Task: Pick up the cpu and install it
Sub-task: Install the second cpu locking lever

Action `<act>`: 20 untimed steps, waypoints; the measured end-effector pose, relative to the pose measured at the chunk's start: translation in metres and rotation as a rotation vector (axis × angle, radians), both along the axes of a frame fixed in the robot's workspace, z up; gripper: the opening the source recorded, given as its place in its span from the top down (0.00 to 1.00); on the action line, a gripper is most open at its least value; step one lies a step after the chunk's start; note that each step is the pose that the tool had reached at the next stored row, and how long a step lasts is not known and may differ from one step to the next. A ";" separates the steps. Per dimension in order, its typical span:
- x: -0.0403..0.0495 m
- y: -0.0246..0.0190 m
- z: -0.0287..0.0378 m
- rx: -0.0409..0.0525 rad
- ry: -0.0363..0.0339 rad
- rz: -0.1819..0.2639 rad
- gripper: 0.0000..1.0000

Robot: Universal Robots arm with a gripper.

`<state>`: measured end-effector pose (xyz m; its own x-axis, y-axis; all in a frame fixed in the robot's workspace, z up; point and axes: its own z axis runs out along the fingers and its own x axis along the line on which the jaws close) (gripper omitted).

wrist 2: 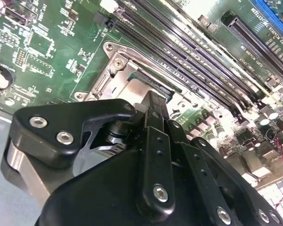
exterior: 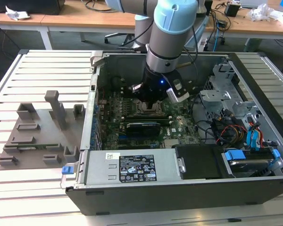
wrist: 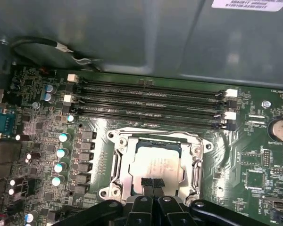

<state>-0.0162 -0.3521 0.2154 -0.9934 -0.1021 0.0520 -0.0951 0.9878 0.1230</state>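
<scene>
The cpu (wrist: 155, 162), a small square chip with a silvery-white top, lies flat inside the metal socket frame (wrist: 115, 165) on the green motherboard (wrist: 254, 162). In the first wrist view my gripper (wrist: 153, 182) hovers over the chip's near edge. Its two black fingertips are pressed together with nothing between them. In the second wrist view the gripper (wrist 2: 153, 96) points down at the socket, with a strip of the cpu (wrist 2: 140, 86) showing beyond it. In the exterior view the gripper (exterior: 151, 107) reaches down into the open computer case (exterior: 92, 122) over the socket.
Several memory slots (wrist: 151, 101) run beside the socket. A long black card (exterior: 142, 126) sits just in front of it. The power supply (exterior: 132, 167) spans the case's front, with drive cages and cables (exterior: 236, 117) on the exterior view's right. A grey fixture (exterior: 37, 136) lies outside on the slatted table.
</scene>
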 end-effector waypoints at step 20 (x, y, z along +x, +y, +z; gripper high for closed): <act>0.0055 0.0059 0.0511 -0.0385 0.0033 0.000 0.89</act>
<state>-0.0107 -0.3462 0.2665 -0.9932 -0.0999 0.0592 -0.0947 0.9919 0.0852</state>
